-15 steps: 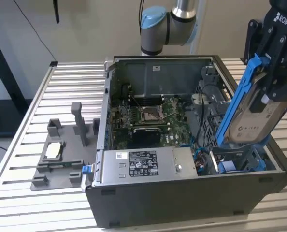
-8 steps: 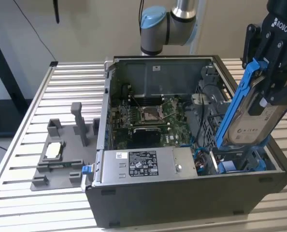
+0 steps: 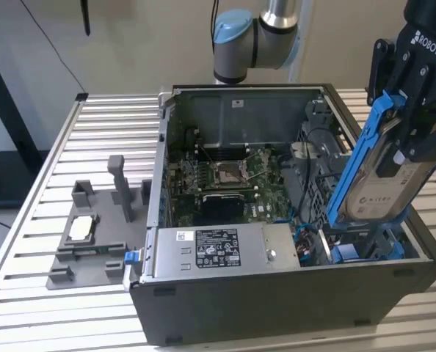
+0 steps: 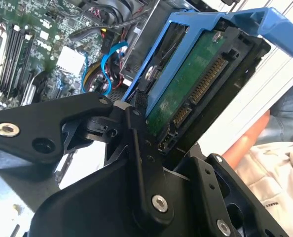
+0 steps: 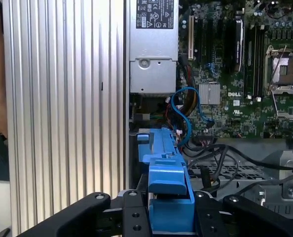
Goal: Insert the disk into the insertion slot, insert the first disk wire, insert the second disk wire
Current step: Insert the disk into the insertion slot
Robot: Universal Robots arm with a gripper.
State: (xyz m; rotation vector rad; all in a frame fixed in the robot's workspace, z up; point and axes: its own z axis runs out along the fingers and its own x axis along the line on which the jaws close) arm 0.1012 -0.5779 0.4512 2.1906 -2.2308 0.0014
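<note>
Disk (image 3: pixel 383 183), clipped in its blue carrier, hangs at three o'clock in the exterior view, pinched between the fingers of the gripper (image 3: pixel 403 121) above the open computer case (image 3: pixel 277 308). Out at nine o'clock of the case, on the slatted table (image 3: pixel 27 293), lies a grey fixture plate (image 3: pixel 93 242) with upright posts and a small square chip (image 3: pixel 82 229) on it, well apart from the work. Inside the case, the grey power-supply box (image 3: pixel 218 249) sits along the near wall at six o'clock. The motherboard (image 3: pixel 225 183) with its square socket (image 3: pixel 229 173) lies in the middle, and the arm's blue-capped joint (image 3: pixel 244 37) stands behind at twelve o'clock. Between the power-supply box and the disk, loose cables (image 3: pixel 306 246) crowd the floor, and in the first wrist view a blue cable (image 5: pixel 186 106) loops just beside the carrier's end. The insertion slot (image 3: pixel 365 249), with blue fittings, lies at four o'clock of the case, under the disk. The disk's long axis tilts steeply, running from seven o'clock, low in the case, up to one o'clock at the gripper, with its labelled face turned toward the exterior camera. Whether its lower end touches the slot cannot be told. In the second wrist view its green circuit-board side shows beside the fingers (image 4: pixel 141 158), with a person's arm (image 4: pixel 245 143) beyond.
</note>
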